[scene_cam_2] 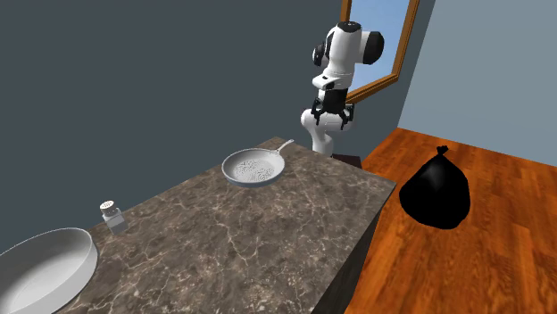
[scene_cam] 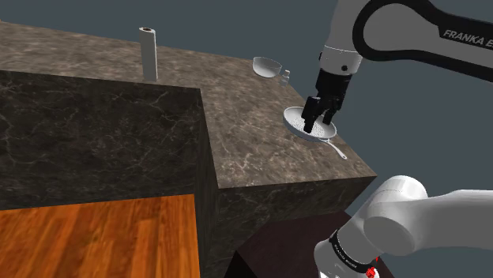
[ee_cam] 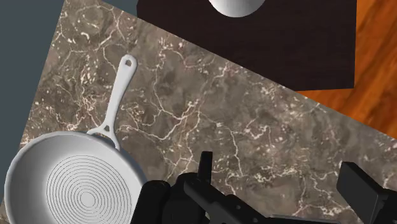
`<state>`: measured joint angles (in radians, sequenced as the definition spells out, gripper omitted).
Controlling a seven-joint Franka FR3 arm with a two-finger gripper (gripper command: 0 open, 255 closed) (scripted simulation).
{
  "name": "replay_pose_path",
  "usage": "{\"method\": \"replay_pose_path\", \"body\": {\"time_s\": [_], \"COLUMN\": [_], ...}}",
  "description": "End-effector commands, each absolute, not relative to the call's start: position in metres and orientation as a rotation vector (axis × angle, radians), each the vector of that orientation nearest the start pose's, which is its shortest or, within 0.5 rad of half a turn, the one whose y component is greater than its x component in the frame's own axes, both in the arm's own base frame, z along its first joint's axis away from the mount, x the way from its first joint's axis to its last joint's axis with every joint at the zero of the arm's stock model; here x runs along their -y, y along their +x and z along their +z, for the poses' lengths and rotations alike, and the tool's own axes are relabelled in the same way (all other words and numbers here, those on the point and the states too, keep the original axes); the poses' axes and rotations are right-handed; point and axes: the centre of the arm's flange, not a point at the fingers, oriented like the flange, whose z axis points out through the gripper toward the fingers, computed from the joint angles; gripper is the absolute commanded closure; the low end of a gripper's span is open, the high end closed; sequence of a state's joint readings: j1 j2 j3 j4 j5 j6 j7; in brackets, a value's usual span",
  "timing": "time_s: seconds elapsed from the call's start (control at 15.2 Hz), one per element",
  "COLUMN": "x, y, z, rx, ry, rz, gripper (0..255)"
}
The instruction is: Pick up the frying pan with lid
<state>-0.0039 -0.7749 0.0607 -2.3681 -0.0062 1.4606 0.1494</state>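
A pale grey frying pan [scene_cam: 304, 120] with a ringed base and a long thin handle [scene_cam: 338, 150] lies on the brown marble counter [scene_cam: 253, 142] near its corner. No lid is on it. The pan [scene_cam_2: 253, 167] is also seen from across the counter. My black gripper [scene_cam: 318, 118] hangs well above the counter to the side of the pan, and it stands high behind the counter end in the second exterior view [scene_cam_2: 336, 121]. In the wrist view the pan [ee_cam: 73, 184] lies beside one finger [ee_cam: 205, 168]. The gripper [ee_cam: 283, 181] is open, with bare marble between its fingers.
A white bowl [scene_cam: 266, 67] and a small shaker [scene_cam: 286, 76] stand further along the counter, with a grey upright cylinder [scene_cam: 148, 53] beyond. The dark stand [ee_cam: 254, 44] is beside the counter corner. A black bag [scene_cam_2: 436, 192] lies on the wooden floor [scene_cam_2: 482, 268].
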Motion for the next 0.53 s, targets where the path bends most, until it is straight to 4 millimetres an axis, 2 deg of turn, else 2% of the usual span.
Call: {"method": "replay_pose_path", "body": {"time_s": [0.0, 0.46], "x": [-0.021, 0.060], "y": [0.296, 0.302], "z": [0.572, 0.526], "rx": [-0.181, -0.353], "ry": [-3.191, -3.183], "rz": [0.205, 0.266], "gripper": [0, 0]}}
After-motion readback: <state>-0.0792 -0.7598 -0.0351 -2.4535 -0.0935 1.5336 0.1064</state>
